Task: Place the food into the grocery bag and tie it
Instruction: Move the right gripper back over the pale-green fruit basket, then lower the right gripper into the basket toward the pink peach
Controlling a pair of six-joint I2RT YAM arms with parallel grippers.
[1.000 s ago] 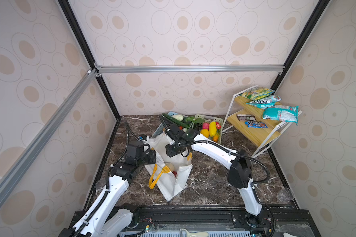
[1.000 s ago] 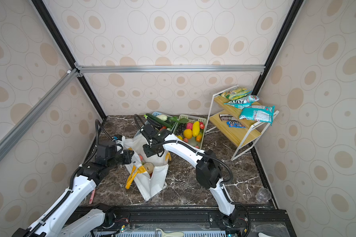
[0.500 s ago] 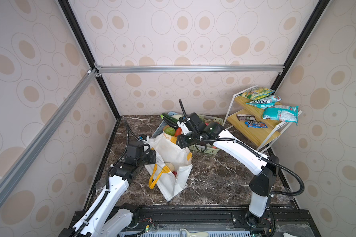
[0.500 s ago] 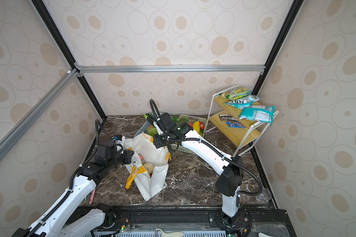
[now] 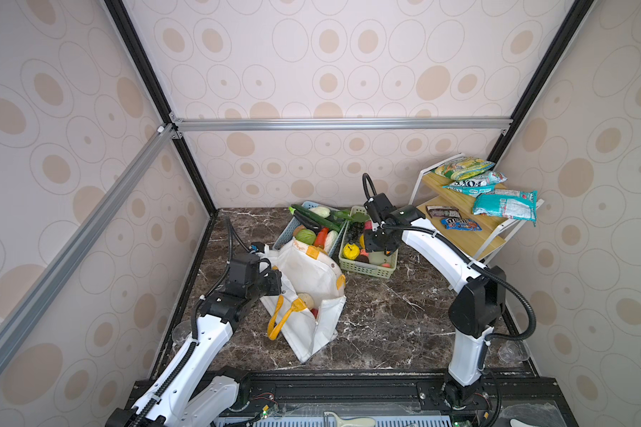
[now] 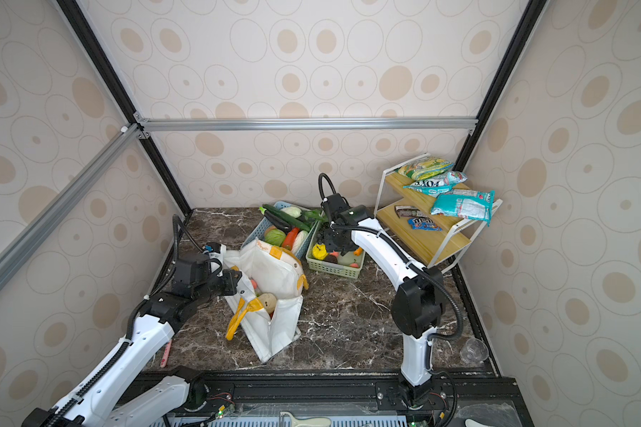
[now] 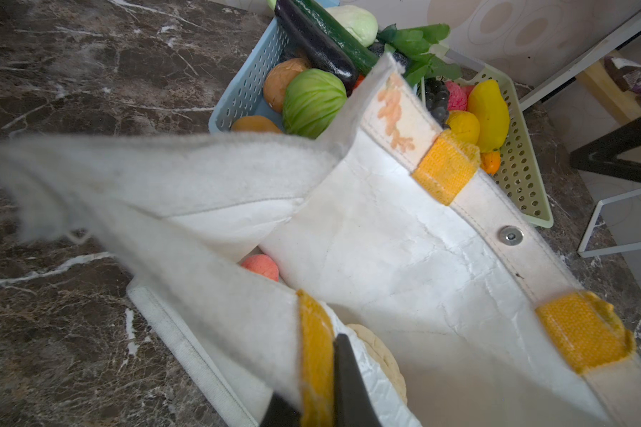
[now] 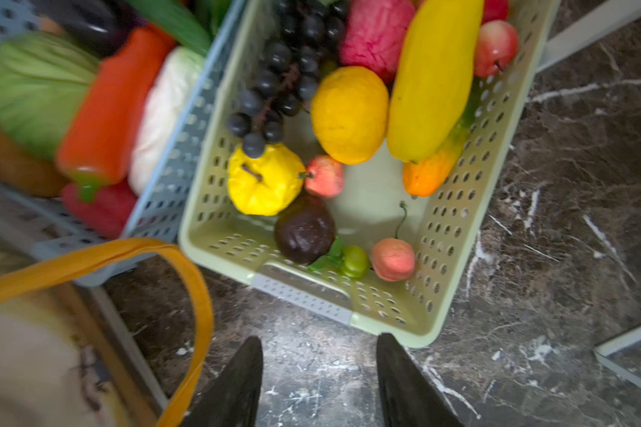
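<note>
A: What is the right gripper [image 8: 319, 355] up to?

B: Its jaws stand apart with nothing between them, over bare marble [image 8: 533, 351] just short of the green basket [image 8: 385, 321]. Nearest ahead lie a peach-coloured fruit [image 8: 393, 258] and a dark round fruit [image 8: 304, 229], probably the easiest next picks. It should drop straight down and clear the basket wall on the lift.

A: And further in?

B: A lumpy yellow fruit [image 8: 263, 181], then the grapes [image 8: 282, 74] and a long yellow fruit [image 8: 433, 74]. Its long axis runs away from the gripper, slightly slanted, one end toward it. The jaws should close across that axis, not along it.

A: Where is the grocery bag [image 5: 311, 273]?

B: Off to that gripper's left, touching the blue basket [image 5: 285, 232]. The left gripper [image 7: 311, 373] is clamped on its rim at a yellow strap tab, so the mouth gapes upward. A pink fruit [image 7: 260, 266] shows inside. The bag's length seems to run from the robot's side toward the baskets.
</note>
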